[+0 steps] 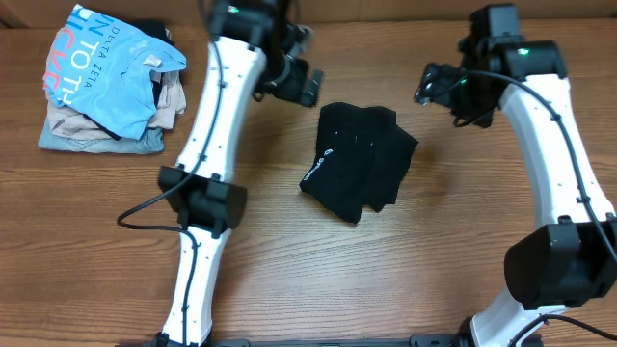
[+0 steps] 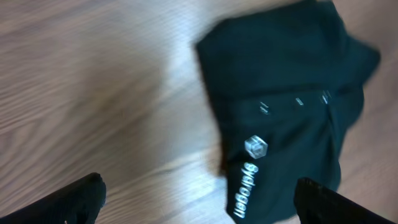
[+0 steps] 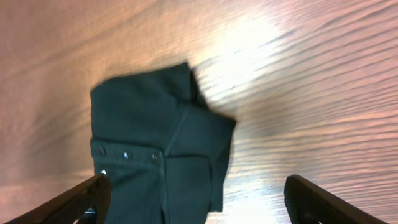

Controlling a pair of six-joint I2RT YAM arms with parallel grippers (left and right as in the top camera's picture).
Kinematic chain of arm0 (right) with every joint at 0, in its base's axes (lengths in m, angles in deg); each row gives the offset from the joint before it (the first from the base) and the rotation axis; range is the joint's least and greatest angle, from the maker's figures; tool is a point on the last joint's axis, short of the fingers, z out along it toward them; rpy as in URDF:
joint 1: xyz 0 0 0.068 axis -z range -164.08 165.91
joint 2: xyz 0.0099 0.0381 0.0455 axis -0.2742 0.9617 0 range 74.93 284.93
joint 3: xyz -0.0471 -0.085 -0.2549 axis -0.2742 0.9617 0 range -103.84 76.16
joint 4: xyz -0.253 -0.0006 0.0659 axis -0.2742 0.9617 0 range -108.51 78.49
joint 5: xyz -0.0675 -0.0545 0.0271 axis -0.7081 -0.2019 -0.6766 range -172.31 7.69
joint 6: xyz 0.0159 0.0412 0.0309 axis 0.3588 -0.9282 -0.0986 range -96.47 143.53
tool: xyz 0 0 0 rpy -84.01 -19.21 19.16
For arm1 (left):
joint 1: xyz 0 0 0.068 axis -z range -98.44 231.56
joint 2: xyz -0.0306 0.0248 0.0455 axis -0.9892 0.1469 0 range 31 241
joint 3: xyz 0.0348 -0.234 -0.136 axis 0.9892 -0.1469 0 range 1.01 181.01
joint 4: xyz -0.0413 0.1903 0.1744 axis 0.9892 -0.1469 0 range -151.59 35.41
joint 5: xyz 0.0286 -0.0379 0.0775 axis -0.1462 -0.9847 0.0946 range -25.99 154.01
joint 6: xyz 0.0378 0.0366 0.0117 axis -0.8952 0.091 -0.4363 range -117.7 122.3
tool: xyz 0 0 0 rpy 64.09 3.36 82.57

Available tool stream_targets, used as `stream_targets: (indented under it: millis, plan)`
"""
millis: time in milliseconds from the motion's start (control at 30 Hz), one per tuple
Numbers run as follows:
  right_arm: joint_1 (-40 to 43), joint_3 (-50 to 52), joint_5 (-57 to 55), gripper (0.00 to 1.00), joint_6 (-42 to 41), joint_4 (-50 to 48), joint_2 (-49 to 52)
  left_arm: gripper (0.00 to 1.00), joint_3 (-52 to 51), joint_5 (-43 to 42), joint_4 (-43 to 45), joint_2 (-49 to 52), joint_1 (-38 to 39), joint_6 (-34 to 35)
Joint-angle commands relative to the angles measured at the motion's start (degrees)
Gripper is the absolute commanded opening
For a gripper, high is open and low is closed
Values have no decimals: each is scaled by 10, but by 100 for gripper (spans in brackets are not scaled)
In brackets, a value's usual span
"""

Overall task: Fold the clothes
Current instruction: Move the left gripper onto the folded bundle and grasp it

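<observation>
The black garment (image 1: 359, 159) lies folded into a compact bundle at the middle of the table, with small white lettering on its left side. It also shows in the left wrist view (image 2: 286, 118) and in the right wrist view (image 3: 158, 158). My left gripper (image 1: 297, 85) hangs above the table just up and left of the garment, open and empty; its fingers (image 2: 199, 202) are spread wide. My right gripper (image 1: 439, 92) hangs up and right of the garment, open and empty; its fingers (image 3: 199, 202) are spread wide.
A pile of folded clothes sits at the far left corner: a light blue lettered T-shirt (image 1: 106, 67) on top of beige garments (image 1: 96, 130). The wooden table (image 1: 386, 280) surrounds the garment.
</observation>
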Motion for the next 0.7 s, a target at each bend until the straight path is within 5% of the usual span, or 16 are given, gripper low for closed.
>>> stream_targets:
  millis: [0, 400, 667]
  plan:
    - [23, -12, 1, 94, 4, 7, -8, 100, -47, -18, -3, -17, 51, -76]
    - [42, -12, 1, 95, 6, 26, -7, 100, -279, -5, 28, -17, 130, -149]
    - [42, -12, 1, 96, 6, 26, -7, 100, -373, 152, 139, -16, 122, -57]
